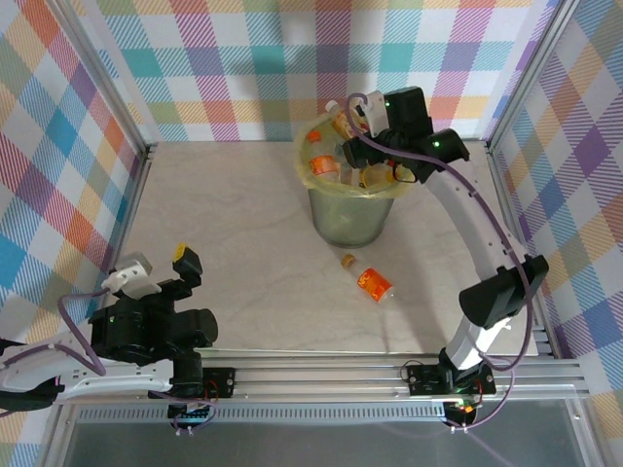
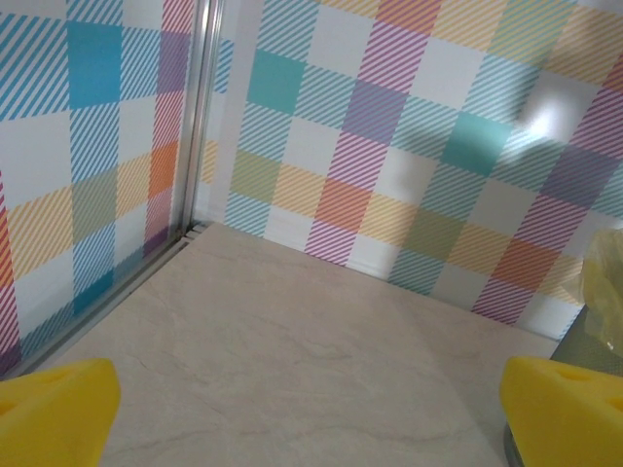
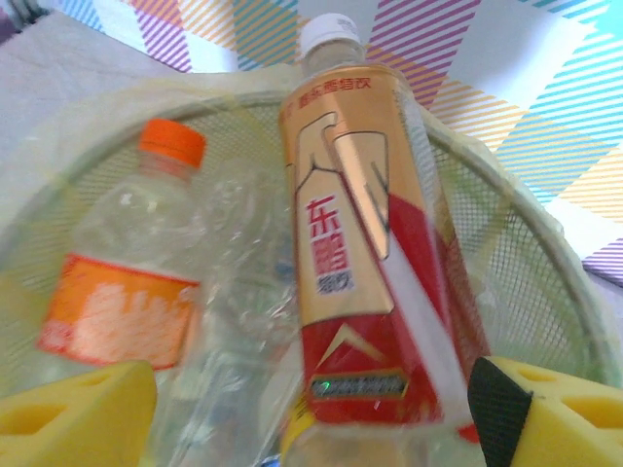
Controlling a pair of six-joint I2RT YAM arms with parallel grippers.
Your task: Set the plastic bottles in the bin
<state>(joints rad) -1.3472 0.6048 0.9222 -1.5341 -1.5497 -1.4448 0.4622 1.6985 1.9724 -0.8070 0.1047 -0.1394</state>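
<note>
Overhead, one bottle (image 1: 374,283) outside bin (image 1: 348,222).

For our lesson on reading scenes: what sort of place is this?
Probably a robot test cell: two arms bolted to a metal rail, plaid panels walling the tabletop, a lined bin holding plastic bottles.

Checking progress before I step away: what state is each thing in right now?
Bin: upright, holding bottles
Table bottle: lying on its side, outside bin
Gold-red bottle: capped, over bin mouth
Orange-capped bottle: inside bin
Left gripper: open, empty
Right gripper: open around gold-red bottle
</note>
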